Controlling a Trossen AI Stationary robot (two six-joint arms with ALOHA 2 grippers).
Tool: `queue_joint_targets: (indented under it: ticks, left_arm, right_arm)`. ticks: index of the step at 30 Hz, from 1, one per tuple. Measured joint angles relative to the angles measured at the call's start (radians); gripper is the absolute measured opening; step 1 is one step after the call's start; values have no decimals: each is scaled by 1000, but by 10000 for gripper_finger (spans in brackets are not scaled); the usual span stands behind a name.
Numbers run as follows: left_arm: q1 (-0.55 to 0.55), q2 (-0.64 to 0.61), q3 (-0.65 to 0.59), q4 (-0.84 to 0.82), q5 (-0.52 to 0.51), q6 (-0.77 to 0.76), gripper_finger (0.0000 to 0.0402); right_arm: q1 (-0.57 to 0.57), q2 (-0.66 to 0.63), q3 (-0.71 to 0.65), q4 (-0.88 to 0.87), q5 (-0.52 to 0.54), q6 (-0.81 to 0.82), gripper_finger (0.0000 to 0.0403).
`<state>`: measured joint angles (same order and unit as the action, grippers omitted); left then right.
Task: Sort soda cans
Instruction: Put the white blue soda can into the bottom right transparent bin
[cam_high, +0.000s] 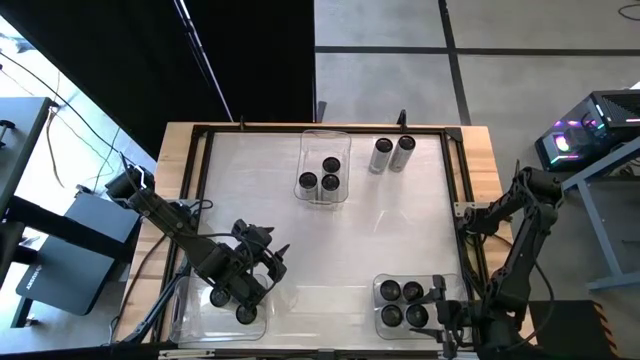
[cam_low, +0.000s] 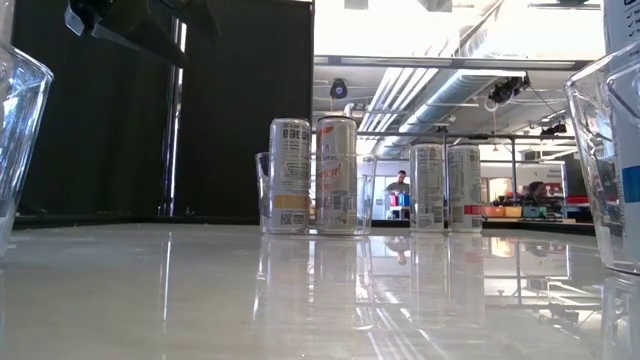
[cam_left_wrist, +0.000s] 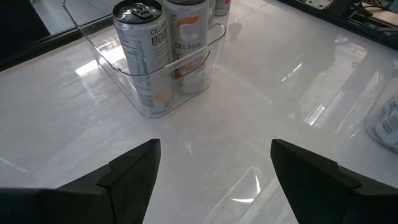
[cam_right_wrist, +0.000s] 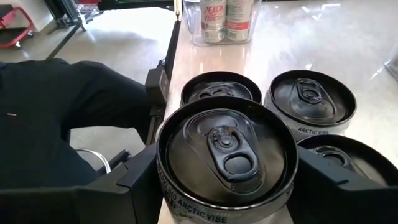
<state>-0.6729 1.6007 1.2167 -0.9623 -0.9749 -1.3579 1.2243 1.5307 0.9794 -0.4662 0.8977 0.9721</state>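
At the near right corner of the glossy white table (cam_high: 400, 240), the right gripper (cam_high: 437, 312) has its two dark fingers set around a black-topped silver can lettered "Arctic Vibe" (cam_right_wrist: 225, 163), which stands among three other black-topped cans (cam_right_wrist: 310, 99) inside a clear rectangular plastic bin (cam_high: 381, 285). The fingers sit against the can's sides in the right wrist view, but they are opening to let it go.

At the near left, the left gripper (cam_high: 265, 262) hovers with its fingers spread wide and nothing between them, just beside another clear plastic bin (cam_high: 190, 325) that holds two dark-topped cans (cam_high: 246, 314).

Farther off, in the middle of the table toward the far edge, a third clear plastic bin (cam_high: 310, 145) holds three silver cans (cam_high: 320, 175), one printed "Celsius" (cam_left_wrist: 186, 43). To the right of that bin, near the far edge, two more silver-sided cans (cam_high: 392, 154) stand upright side by side on the bare tabletop.
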Motion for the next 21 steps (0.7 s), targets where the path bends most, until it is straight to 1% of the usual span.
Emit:
queue_joint_targets:
  ticks: [4, 11, 14, 17, 21]
  left_arm:
    - [0, 0, 0, 2, 0, 0, 301]
    - [0, 0, 0, 5, 0, 0, 301]
    - [0, 0, 0, 13, 0, 0, 301]
    - [0, 0, 0, 14, 0, 0, 301]
    - [0, 0, 0, 16, 0, 0, 301]
  right_arm:
    - [0, 1, -2, -2, 23, -8, 248]
    - [0, 1, -3, 0, 31, -9, 250]
    - [16, 2, -5, 16, 90, -24, 251]
    - [39, 3, 1, 15, 123, -42, 252]
    - [57, 5, 7, 10, 122, -36, 252]
